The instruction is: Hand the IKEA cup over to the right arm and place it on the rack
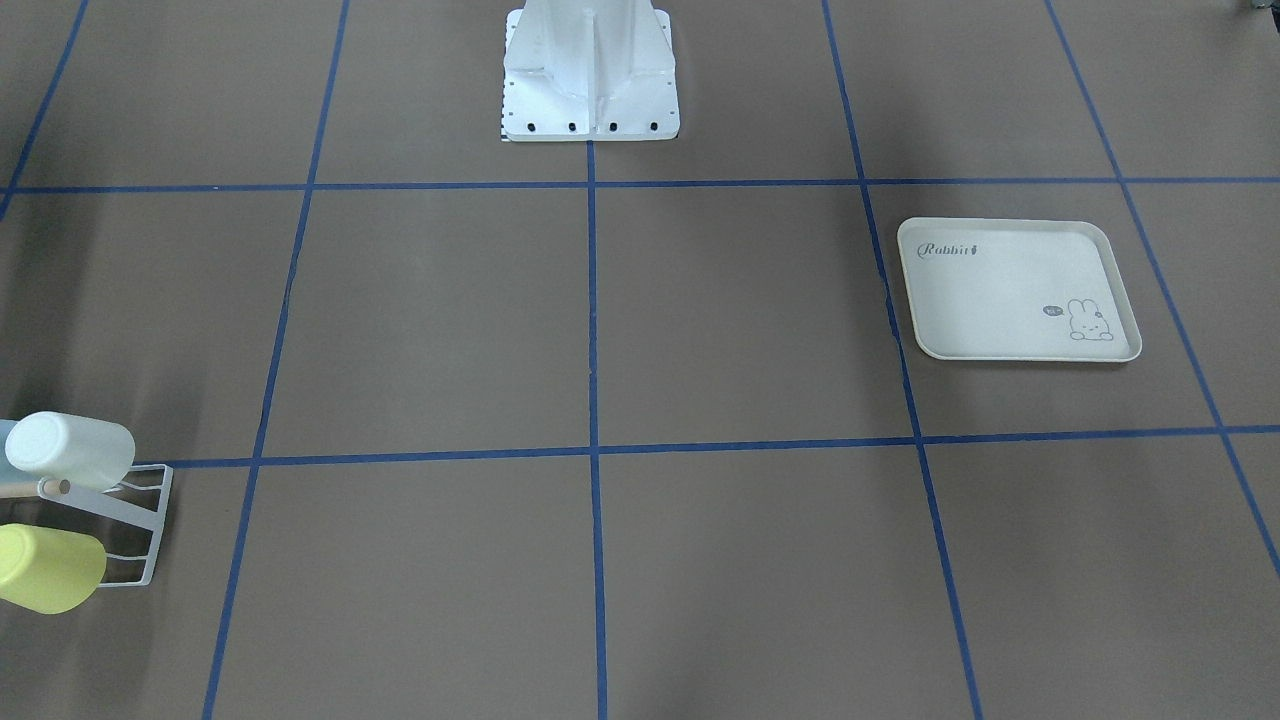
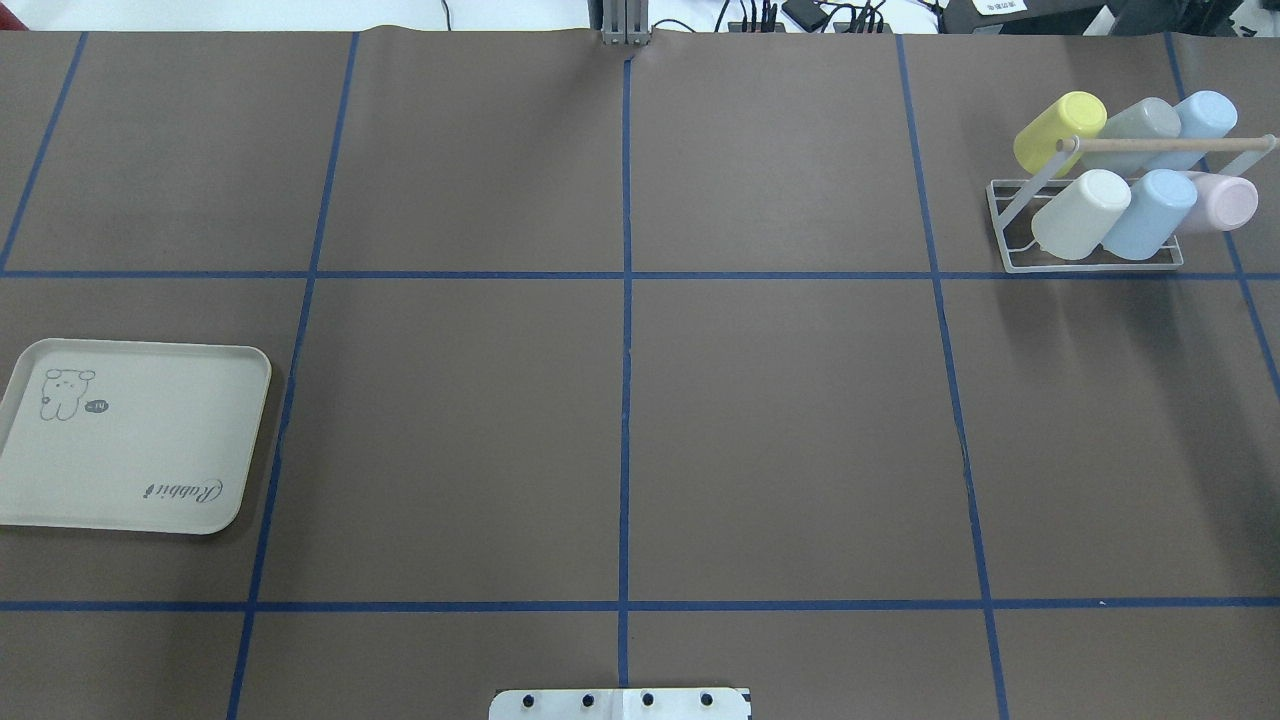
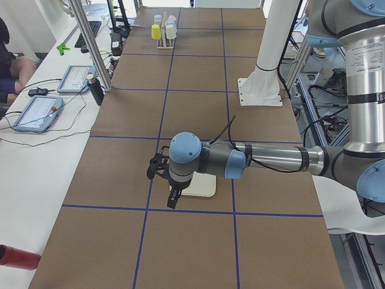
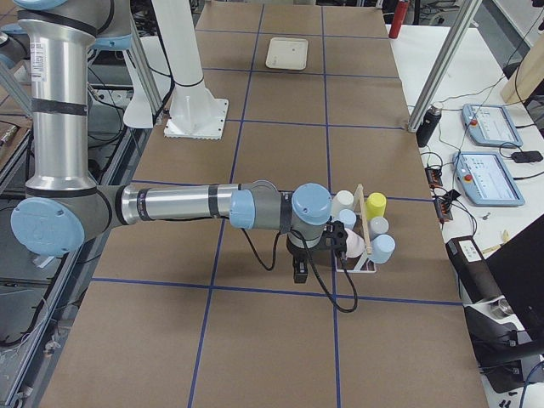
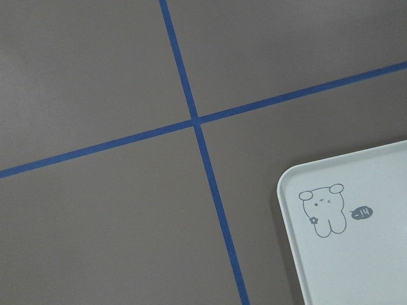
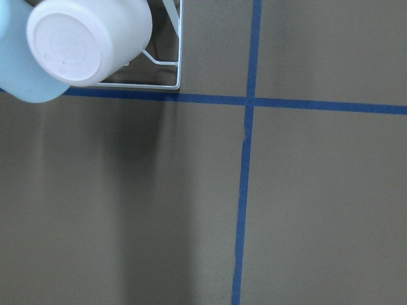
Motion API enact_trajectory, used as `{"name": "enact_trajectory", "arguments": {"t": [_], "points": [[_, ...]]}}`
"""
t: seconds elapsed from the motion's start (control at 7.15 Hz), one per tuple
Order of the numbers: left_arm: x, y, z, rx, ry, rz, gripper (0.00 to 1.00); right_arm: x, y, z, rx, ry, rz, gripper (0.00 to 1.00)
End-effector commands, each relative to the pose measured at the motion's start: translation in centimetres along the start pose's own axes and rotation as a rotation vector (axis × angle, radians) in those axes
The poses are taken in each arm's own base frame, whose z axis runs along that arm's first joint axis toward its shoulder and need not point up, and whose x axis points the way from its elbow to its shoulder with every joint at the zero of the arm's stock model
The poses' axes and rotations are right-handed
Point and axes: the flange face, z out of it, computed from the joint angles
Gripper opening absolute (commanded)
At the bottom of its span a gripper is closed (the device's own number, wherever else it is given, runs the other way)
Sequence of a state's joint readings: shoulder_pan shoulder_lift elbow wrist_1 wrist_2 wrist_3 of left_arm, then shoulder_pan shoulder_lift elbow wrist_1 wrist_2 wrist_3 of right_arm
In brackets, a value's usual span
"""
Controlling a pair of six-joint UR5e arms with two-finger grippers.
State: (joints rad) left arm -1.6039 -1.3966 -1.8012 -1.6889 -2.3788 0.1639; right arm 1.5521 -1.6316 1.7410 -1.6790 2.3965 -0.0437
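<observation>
Six cups (image 2: 1080, 212) sit on the rack (image 2: 1090, 266), far right of the counter (image 2: 780, 430); we judge the task complete. Left arm (image 3: 264, 159) and right arm (image 4: 170, 204): jaws' state we cannot tell.

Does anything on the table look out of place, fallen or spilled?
Nothing stands out. Six cups sit tilted on the prongs of the rack, and none has fallen. The rabbit tray lies flat. No spill shows on the table.
</observation>
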Motion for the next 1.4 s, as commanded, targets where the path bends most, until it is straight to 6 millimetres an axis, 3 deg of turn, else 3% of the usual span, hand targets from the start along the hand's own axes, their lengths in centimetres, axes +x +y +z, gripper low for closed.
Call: {"name": "enact_trajectory", "arguments": {"t": [0.0, 0.42, 0.84, 1.26], "points": [[-0.1, 0.1, 0.1, -0.001, -0.001, -0.002, 1.0, 1.0, 1.1, -1.1, 0.02, 0.012, 0.026, 1.0], [-0.1, 0.1, 0.1, -0.001, -0.001, -0.002, 1.0, 1.8, 0.8, -2.9, 0.052, 0.081, 0.032, 1.0], [-0.1, 0.0, 0.0, 0.0, -0.001, -0.001, 1.0, 0.4, 0.4, -4.5, 0.048, 0.117, 0.033, 1.0], [-0.6, 0.3, 0.1, -0.005, -0.05, 0.005, 1.0, 1.0, 0.8, -3.9, 0.044, 0.113, 0.037, 1.0]]}}
